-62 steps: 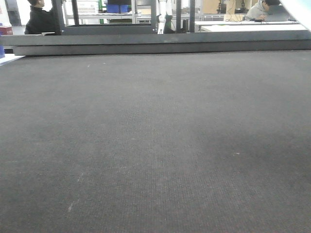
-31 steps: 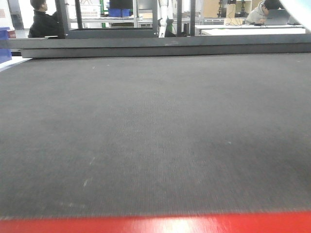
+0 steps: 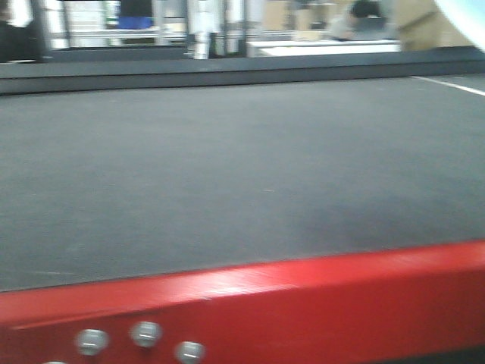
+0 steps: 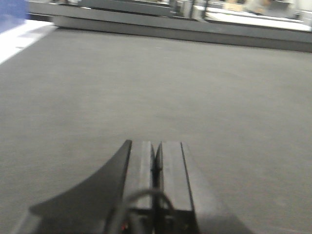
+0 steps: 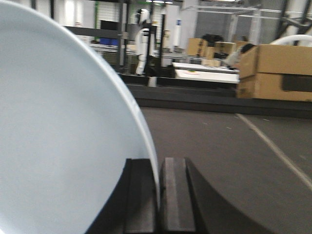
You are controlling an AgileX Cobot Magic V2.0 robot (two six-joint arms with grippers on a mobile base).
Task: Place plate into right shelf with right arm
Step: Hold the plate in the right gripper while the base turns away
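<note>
Plate (image 5: 63, 136) stood on edge w/ rim clamped in right tool (image 5: 159, 195); left tool (image 4: 156, 168) clenched, pads (image 4: 142, 170) touching, over grey table (image 4: 146, 87).

Pale blue-white plate (image 5: 63, 136) (plain, glossy), dark grey mat (image 3: 227, 167), red frame (image 3: 303, 303), black fingers (image 5: 175, 195)

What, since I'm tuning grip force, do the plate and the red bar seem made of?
The plate: probably glazed ceramic or melamine, glossy pale-blue white, with smooth sheen and thin rim. The red bar: likely painted metal, shiny, with highlights and silver bolt heads.
</note>
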